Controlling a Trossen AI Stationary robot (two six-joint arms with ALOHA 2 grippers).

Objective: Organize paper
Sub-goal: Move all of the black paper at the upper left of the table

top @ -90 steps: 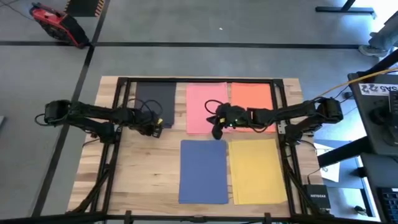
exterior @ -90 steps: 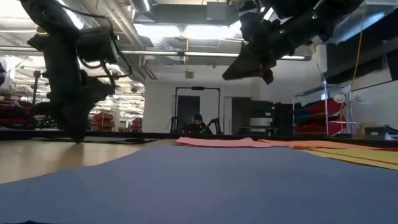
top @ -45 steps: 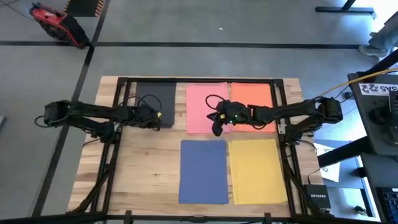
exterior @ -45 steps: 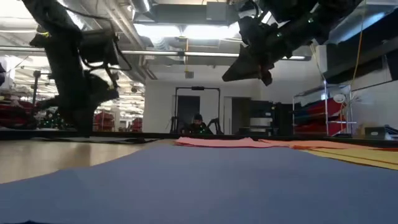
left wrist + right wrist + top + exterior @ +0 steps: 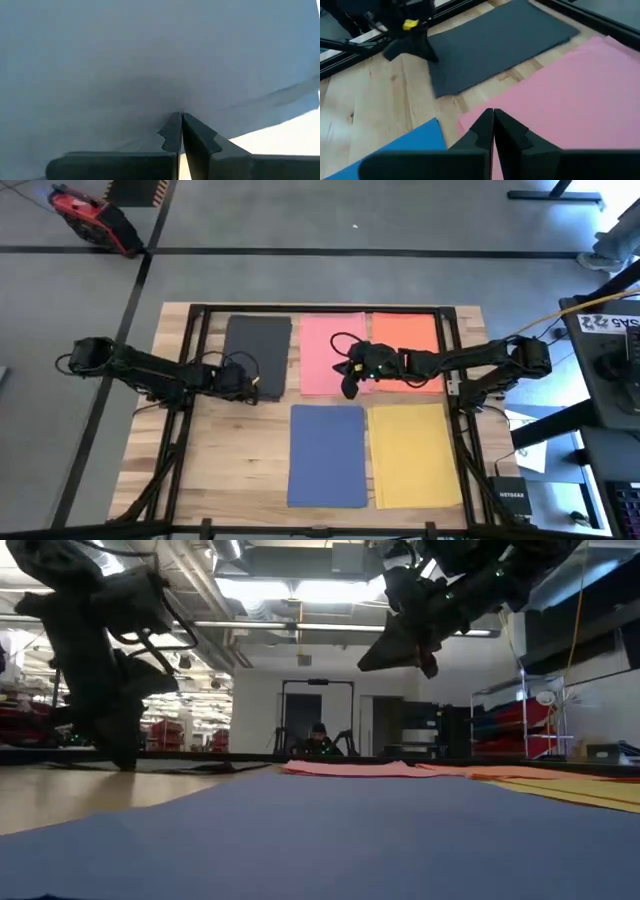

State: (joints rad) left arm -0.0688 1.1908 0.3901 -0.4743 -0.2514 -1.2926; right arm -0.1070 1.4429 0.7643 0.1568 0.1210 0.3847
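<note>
Five matte sheets of paper lie flat on the wooden bench [image 5: 230, 450]. The left gripper [image 5: 254, 387] has its fingers pressed together at the middle of the near edge of the black sheet [image 5: 258, 350]; in the left wrist view the dark paper fills the picture right up to the fingertips. The right gripper [image 5: 349, 388], fingers likewise closed with nothing between them, hangs over the near edge of the pink sheet [image 5: 325, 345]. Black sits at 10 o'clock on the bench, pink at 12 o'clock, and the orange-red sheet [image 5: 405, 335] at 1 o'clock, just beside pink. At 6 o'clock lies the blue sheet [image 5: 327, 455], with the yellow sheet [image 5: 412, 455] at 5 o'clock beside it. Every sheet's long axis runs from 12 toward 6 o'clock.
</note>
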